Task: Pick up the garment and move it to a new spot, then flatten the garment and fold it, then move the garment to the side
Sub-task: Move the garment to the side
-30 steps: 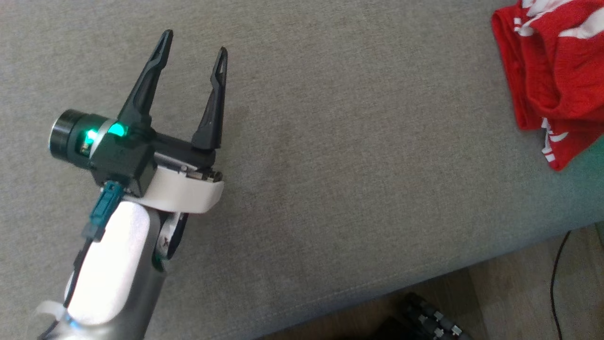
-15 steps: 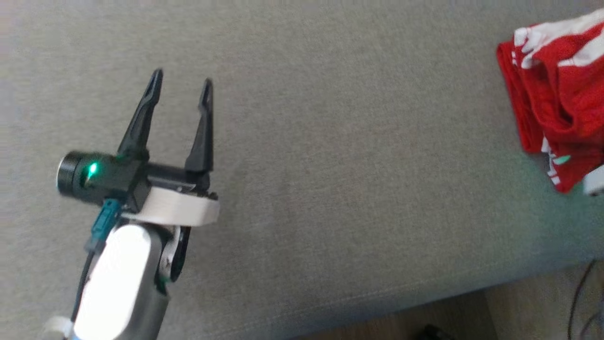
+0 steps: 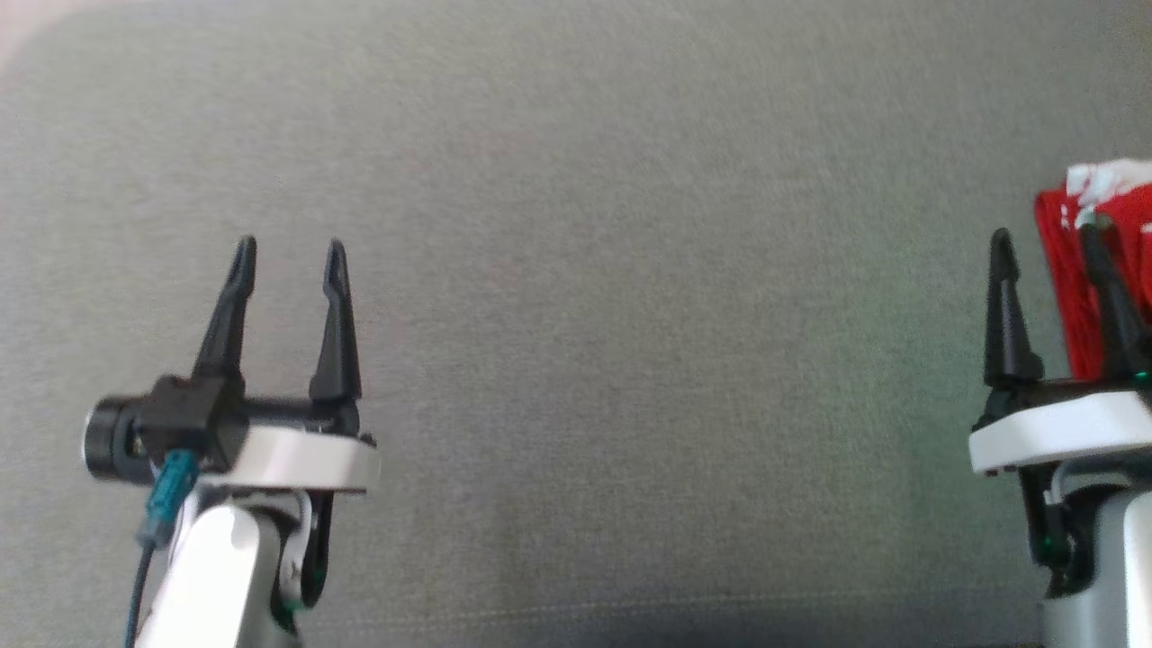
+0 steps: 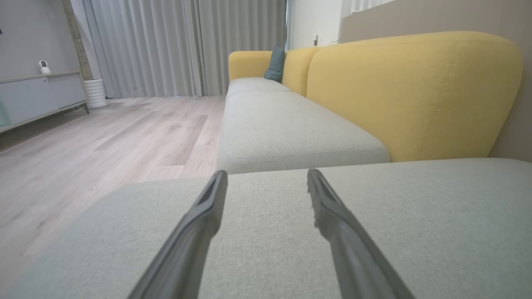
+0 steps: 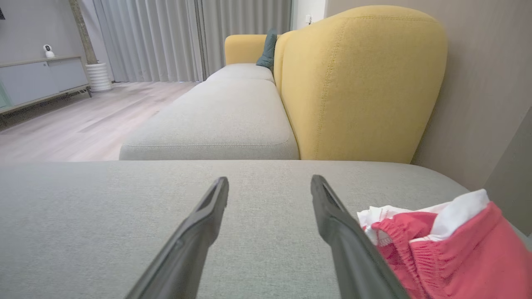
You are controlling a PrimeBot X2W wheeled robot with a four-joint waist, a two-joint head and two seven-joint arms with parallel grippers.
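Observation:
The garment point(image 3: 1111, 216) is red with white trim and lies bunched at the right edge of the grey cushion point(image 3: 630, 270). In the right wrist view the garment point(image 5: 449, 245) sits just right of my right fingers. My right gripper point(image 3: 1047, 238) is open beside it, its right finger in front of the fabric, holding nothing. My left gripper point(image 3: 288, 245) stands open over bare cushion at the lower left, far from the garment. Between the fingers of the left gripper point(image 4: 266, 178) there is only cushion, and the right gripper point(image 5: 269, 182) is likewise empty.
A yellow backrest point(image 5: 361, 83) rises beyond the cushion, with a longer grey seat point(image 4: 286, 128) and a teal pillow point(image 4: 275, 64) behind. Wooden floor point(image 4: 95, 141), curtains and a low cabinet point(image 4: 37, 95) lie to the left in the wrist views.
The head camera has swung, shifting the whole picture. My right gripper has come into view, open beside the garment. The left gripper stays open.

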